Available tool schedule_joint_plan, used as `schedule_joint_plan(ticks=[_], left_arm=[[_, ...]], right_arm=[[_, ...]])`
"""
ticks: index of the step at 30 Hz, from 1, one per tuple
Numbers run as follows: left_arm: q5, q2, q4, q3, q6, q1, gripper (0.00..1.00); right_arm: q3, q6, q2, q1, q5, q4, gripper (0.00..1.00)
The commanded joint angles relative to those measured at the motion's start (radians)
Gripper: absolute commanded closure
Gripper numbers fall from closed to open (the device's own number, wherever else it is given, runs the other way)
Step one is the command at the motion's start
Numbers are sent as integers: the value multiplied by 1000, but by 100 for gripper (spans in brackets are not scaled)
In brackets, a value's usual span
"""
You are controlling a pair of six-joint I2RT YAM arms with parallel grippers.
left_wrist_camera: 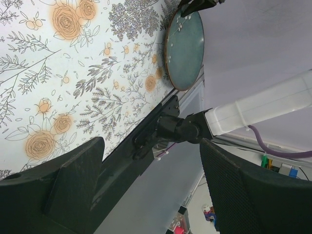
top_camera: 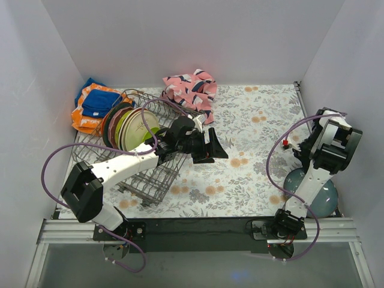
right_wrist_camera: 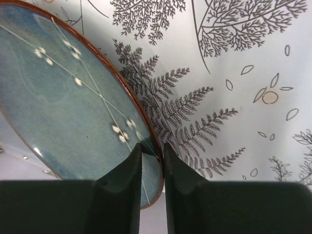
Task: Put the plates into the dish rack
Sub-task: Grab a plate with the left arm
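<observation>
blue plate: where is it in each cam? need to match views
Top external: blue plate lower right, partly behind the right arm.
Left wrist: plate top centre.
Right wrist: plate fills the left, rim between the fingers.
Shared landmark: floral tablecloth under it.

The dish rack [top_camera: 141,165] sits left on the worktop [top_camera: 252,162], plates [top_camera: 129,127] standing in its far end, cloths [top_camera: 96,107] behind it. At the near right corner, my right claw [right_wrist_camera: 152,147] straddles a lone plate [right_wrist_camera: 73,97].
</observation>
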Motion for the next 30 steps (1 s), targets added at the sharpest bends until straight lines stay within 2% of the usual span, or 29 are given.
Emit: schedule_joint_plan(ticks=[1,7,18,30], left_arm=[[-12,-10,-10,36,14,-7,23],[-15,-15,-14,31,16,-7,23],[-23,-33,-16,18,16,-6,23],[-16,-25,-16,16,17,-7,23]], right_arm=[[32,33,68,8,-88,64,89],[52,66,80,37,-153,64,99],[103,141,89,129,-315,64,99],[175,230,88,306,-486,65,99]])
